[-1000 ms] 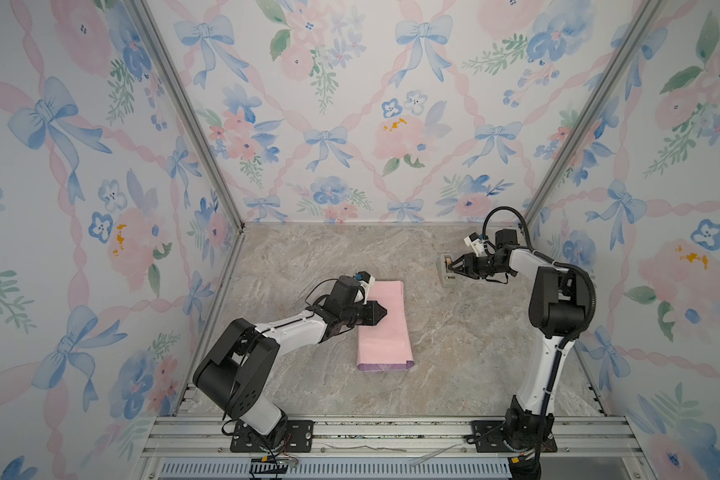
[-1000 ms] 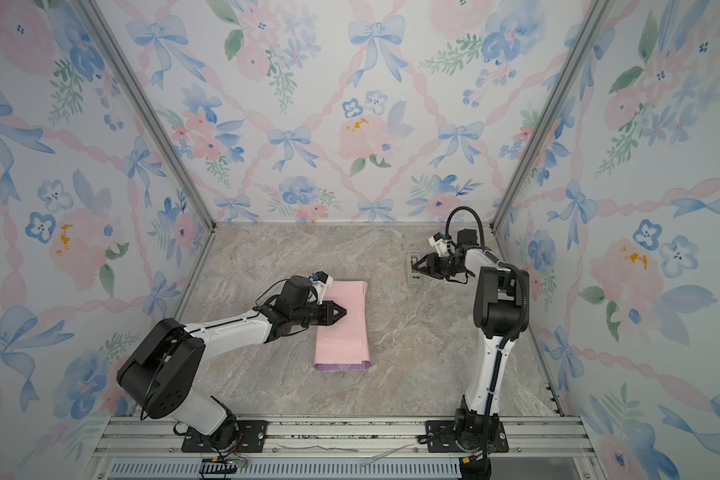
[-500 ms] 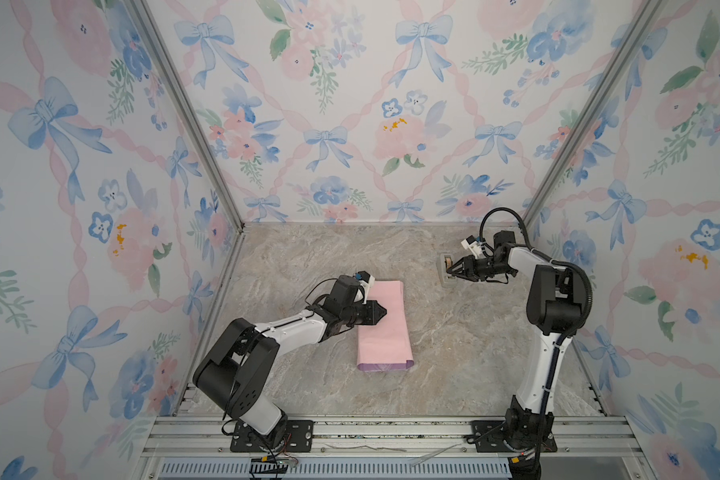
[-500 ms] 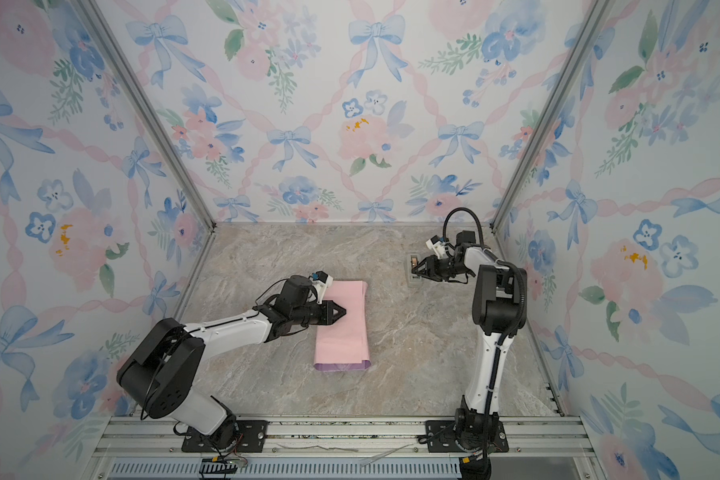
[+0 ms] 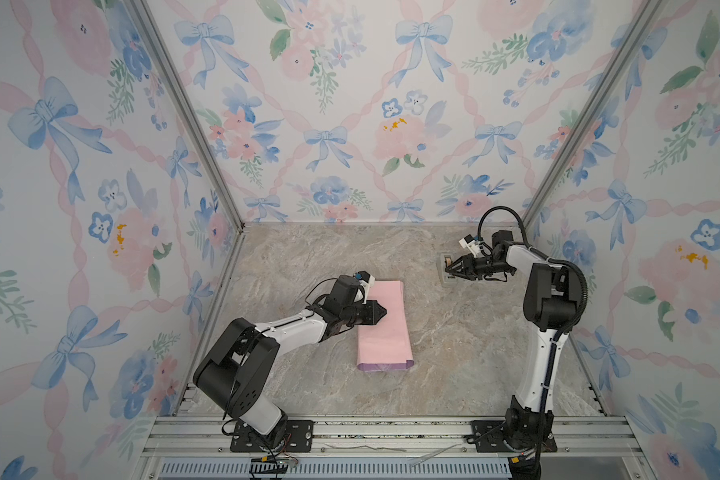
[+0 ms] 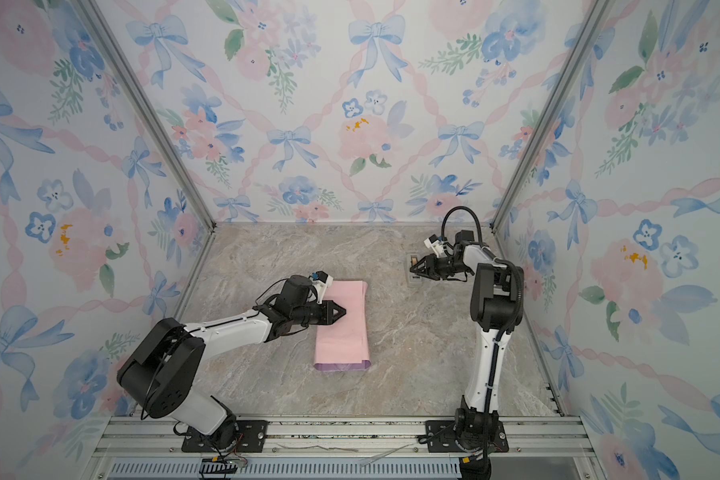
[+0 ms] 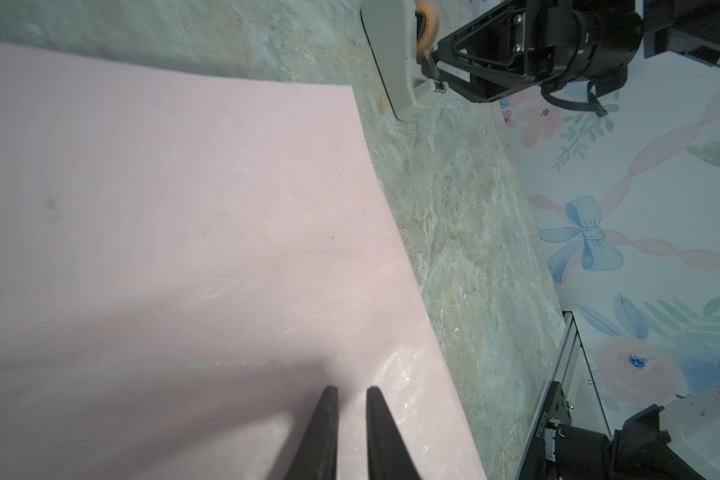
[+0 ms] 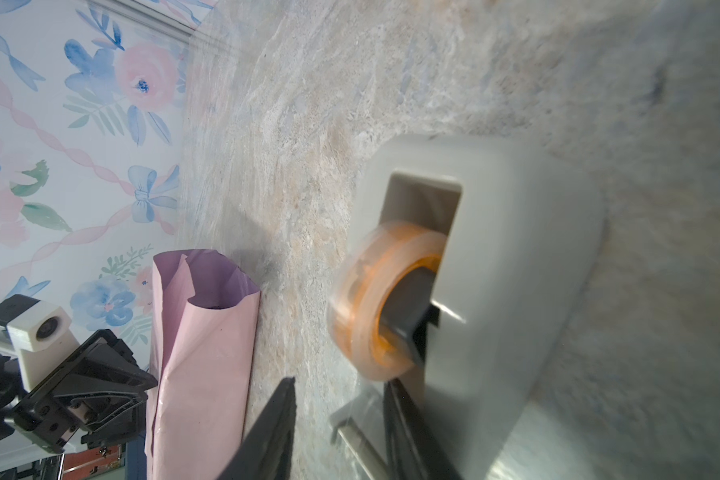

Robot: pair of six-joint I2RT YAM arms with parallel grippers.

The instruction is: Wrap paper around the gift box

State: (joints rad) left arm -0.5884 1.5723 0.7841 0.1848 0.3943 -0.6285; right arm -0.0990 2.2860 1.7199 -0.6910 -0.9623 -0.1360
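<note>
The gift box is hidden, probably inside the pale pink folded paper tube [image 5: 387,332] on the marble tabletop [image 5: 466,332]. Left gripper [image 7: 350,392], fingers slightly apart and empty, presses it; right gripper [image 8: 339,382], released, must next pinch tape [image 8: 362,307] at the beige plastic dispenser [image 8: 516,249].

Top views bright & even, sharp. Wrist views softer; tape roll [image 8: 371,307] blurred, dark shadow on paper [image 7: 184,187].

The left arm [image 5: 292,328] and right arm [image 5: 536,374] wore white shells between bulky black joint housings, each bolted to a black, screw-cornered base plate [image 5: 485,436], with a ribbed black cable [image 5: 584,286], a white wrist camera block [image 8: 38,336], and the left gripper [image 5: 384,311] tapering into two pointed black fingers [image 7: 321,436].
</note>
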